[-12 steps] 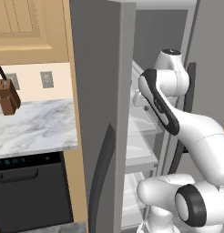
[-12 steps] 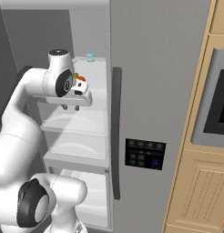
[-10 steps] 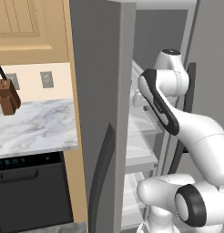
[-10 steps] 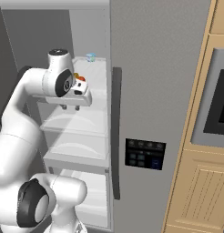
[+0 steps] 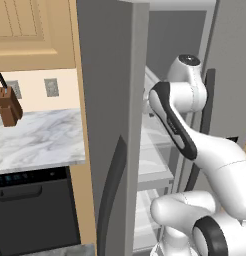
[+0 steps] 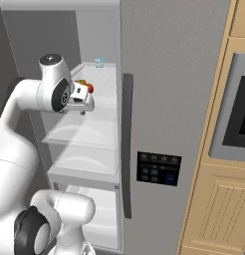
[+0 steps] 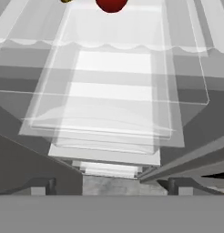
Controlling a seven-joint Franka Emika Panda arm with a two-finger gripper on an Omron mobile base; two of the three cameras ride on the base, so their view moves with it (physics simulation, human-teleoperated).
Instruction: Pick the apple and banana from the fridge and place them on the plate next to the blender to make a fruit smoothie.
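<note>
The arm reaches into the open fridge [image 6: 169, 99], and the gripper [image 7: 109, 184] hangs above the glass shelves [image 7: 114, 91] with its fingers spread wide apart — nothing between them. The apple [image 7: 111, 4] sits on the shelf at the top edge of the hand view, well clear of the fingertips, with the banana [image 7: 65, 1] just beside it — only a dark-tipped end shows. From the right base view both fruits lie just behind the hand.

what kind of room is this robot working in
A rendered home kitchen, most likely: an open grey fridge with white shelves holding an apple, a marble counter with a knife block, and a built-in oven set in wood cabinets.
</note>
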